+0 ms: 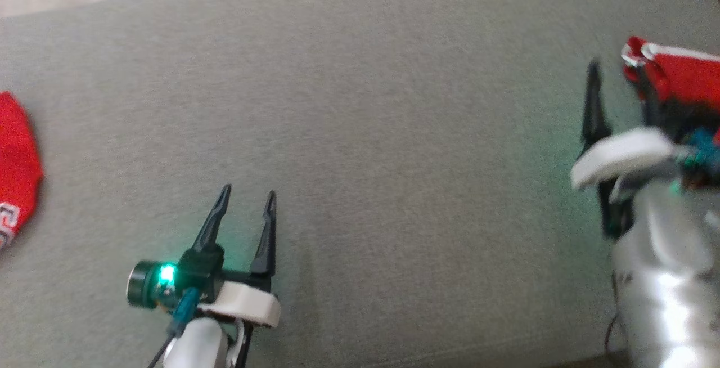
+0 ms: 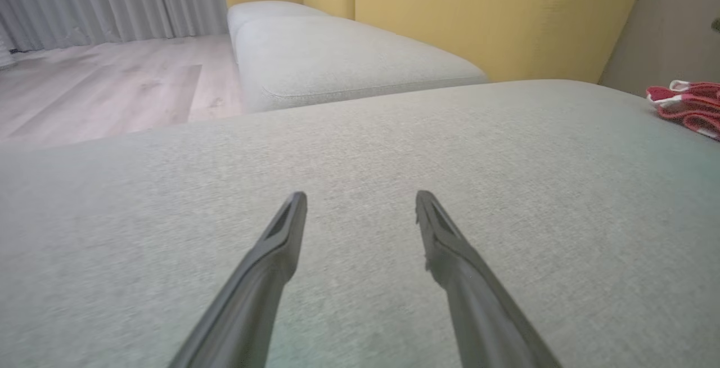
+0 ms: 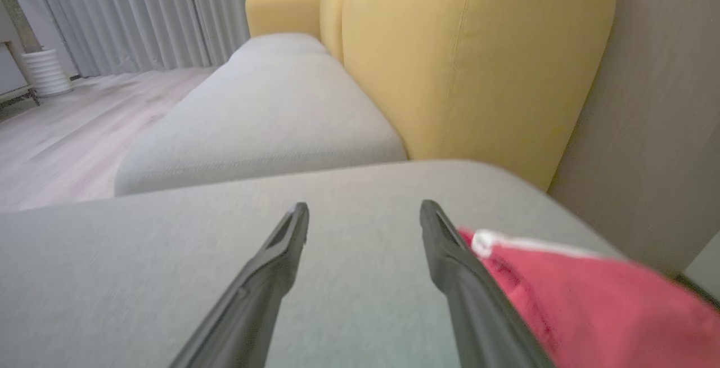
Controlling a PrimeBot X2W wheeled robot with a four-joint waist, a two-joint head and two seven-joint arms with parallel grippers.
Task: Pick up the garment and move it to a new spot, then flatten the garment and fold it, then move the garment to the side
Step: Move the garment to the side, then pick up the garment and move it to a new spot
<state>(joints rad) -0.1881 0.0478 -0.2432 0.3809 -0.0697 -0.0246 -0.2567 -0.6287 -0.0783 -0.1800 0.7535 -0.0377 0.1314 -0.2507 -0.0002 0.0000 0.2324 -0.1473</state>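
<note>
Working over the grey cushion with both claws released. At the cushion's right edge, the right gripper: fingers spread wide, clasping nothing, well above the fabric. Just beside its outer finger, the garment: red with white trim, folded into a neat, layered stack, hard against that same right edge. Judged as lying there on purpose, clear of the cushion's broad bare middle. Cannot tell from the folded shape whether finished and put aside or merely waiting to be spread. Toward the cushion's near-left part, the left gripper: equally spread, empty, fingertips aimed across the cushion's middle. Apparently moving to stay out of the way yet within reach for a two-handed flattening. At the cushion's far left edge, a second red cloth with white lettering, well apart from both grippers. If not yet finished, likely next: close in on the stack from the cushion's middle, taking a hem rather than the bulk, to avoid dragging a wad. Risk to watch: soft cloth so close to the cushion's edge, easy to nudge off the side.
</note>
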